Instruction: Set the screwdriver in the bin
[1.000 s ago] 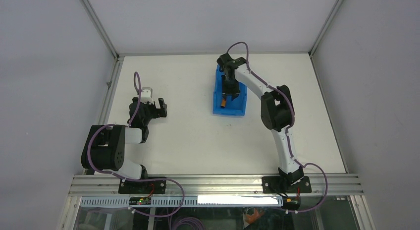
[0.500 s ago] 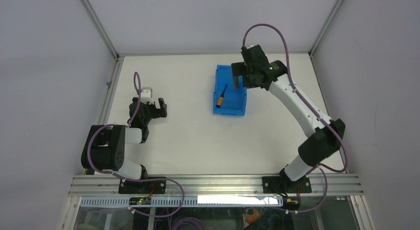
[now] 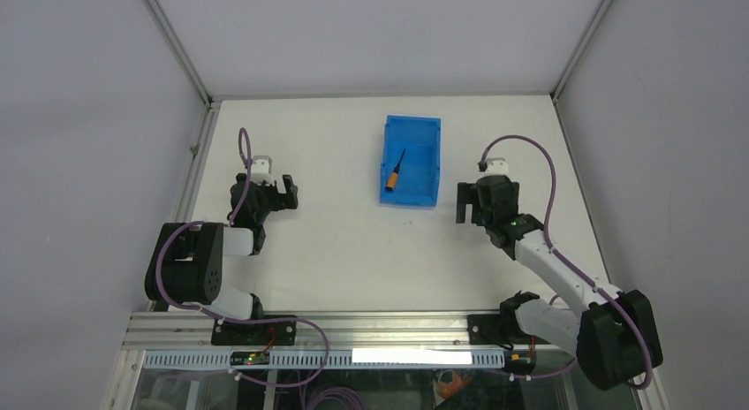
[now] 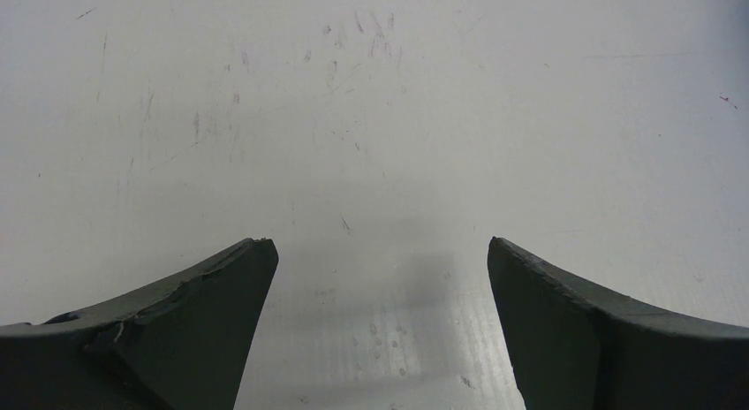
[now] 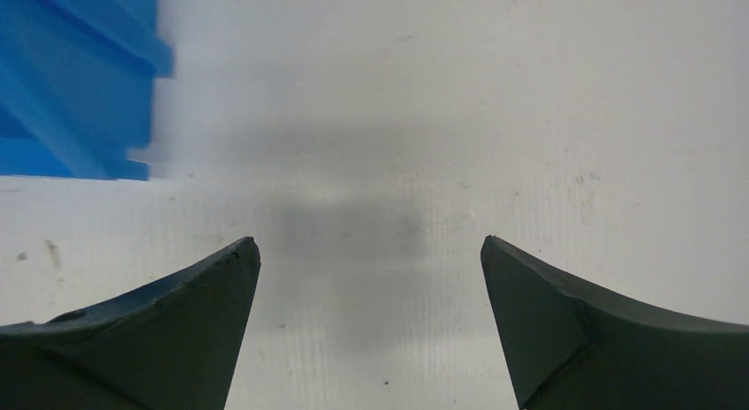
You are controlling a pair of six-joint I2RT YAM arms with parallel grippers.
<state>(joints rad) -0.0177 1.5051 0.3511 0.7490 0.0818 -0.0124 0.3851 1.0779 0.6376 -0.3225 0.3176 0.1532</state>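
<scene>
The screwdriver (image 3: 395,172), orange handle and thin black shaft, lies slanted on the floor of the blue bin (image 3: 425,134) at the back middle of the table. My right gripper (image 3: 472,201) hovers low over the white table just right of the bin's near corner, open and empty; a blurred corner of the bin (image 5: 71,92) shows at the upper left of the right wrist view, with the gripper (image 5: 369,246) over bare table. My left gripper (image 3: 282,192) rests open and empty at the left side, seen in the left wrist view (image 4: 380,246) above bare table.
Metal frame posts (image 3: 181,52) and grey walls enclose the white table (image 3: 353,242). An aluminium rail (image 3: 380,326) with both arm bases runs along the near edge.
The right gripper let go of the screwdriver inside the bin, opened wide, rose and swung back to the right and toward the near side. The left arm has not moved.
</scene>
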